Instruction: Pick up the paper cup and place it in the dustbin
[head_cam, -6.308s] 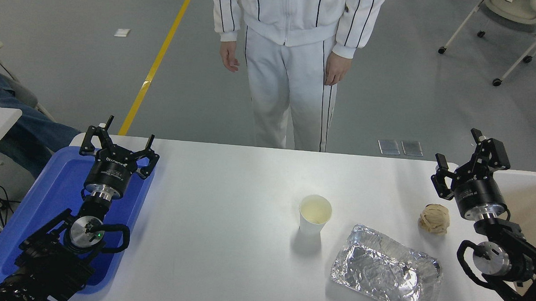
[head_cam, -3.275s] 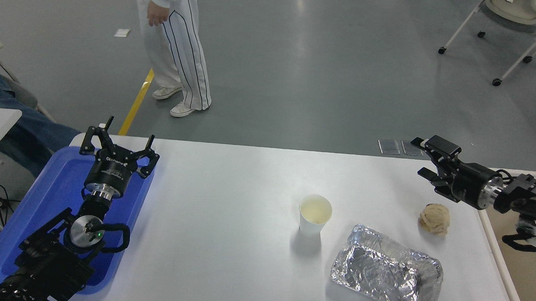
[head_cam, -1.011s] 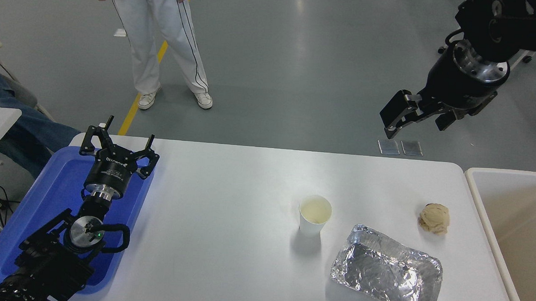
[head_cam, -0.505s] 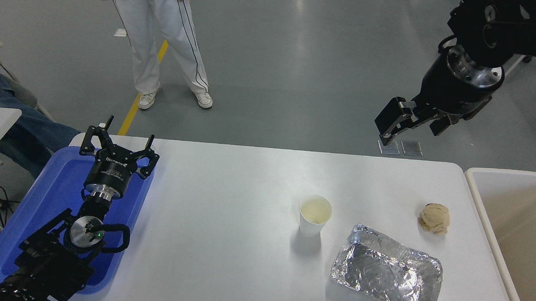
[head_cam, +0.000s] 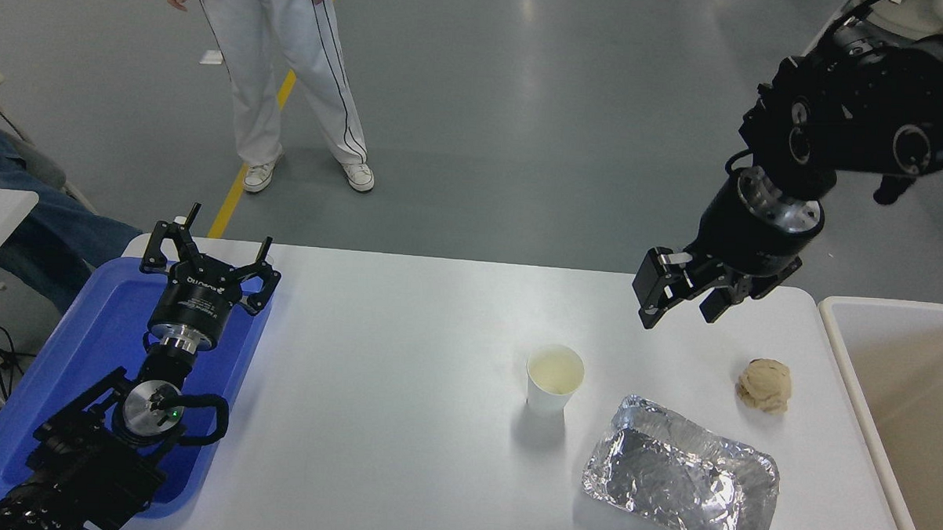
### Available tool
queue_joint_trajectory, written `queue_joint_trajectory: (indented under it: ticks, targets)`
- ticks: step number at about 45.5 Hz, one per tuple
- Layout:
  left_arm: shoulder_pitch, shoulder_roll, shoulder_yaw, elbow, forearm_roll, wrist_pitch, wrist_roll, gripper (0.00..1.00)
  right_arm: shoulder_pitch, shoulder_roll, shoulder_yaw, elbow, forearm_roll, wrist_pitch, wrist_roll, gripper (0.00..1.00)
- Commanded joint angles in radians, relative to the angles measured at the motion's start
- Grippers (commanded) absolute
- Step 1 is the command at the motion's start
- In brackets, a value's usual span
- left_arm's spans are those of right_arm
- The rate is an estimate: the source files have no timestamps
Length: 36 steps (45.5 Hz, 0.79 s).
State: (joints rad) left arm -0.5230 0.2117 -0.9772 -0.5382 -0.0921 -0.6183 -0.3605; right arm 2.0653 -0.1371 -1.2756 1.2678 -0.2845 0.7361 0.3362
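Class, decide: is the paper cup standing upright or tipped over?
Upright. The cup stands on its narrow base on the table, its round open rim facing up and the cream inside showing.

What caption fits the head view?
Open right gripper above table, short of upright paper cup; dustbin at right.

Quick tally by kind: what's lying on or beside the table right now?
Cups: 1, white tapered paper cup
Trays: 2, blue flat plastic tray, crinkled silver foil tray
Paper balls: 1, crumpled tan paper ball
Bins: 1, large white-rimmed dustbin
Total: 5
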Motion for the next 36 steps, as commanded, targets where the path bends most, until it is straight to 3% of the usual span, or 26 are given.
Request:
queue_joint_trajectory:
  ticks: [1,10,36]
  targets:
    - [0.0,0.0,0.0,0.0,0.0,0.0,0.0,1.0,-0.131,0.001,0.016,-0.07,0.025,-0.131,0.0,0.73]
    - [0.0,0.0,0.0,0.0,0.0,0.0,0.0,1.0,-0.177,0.004,0.016,-0.082,0.096,-0.285,-0.003,0.73]
    - [0.0,0.0,0.0,0.0,0.002,-0.001,0.0,1.0,-0.412,0.063,0.127,-0.231,0.102,-0.365,-0.006,0.74]
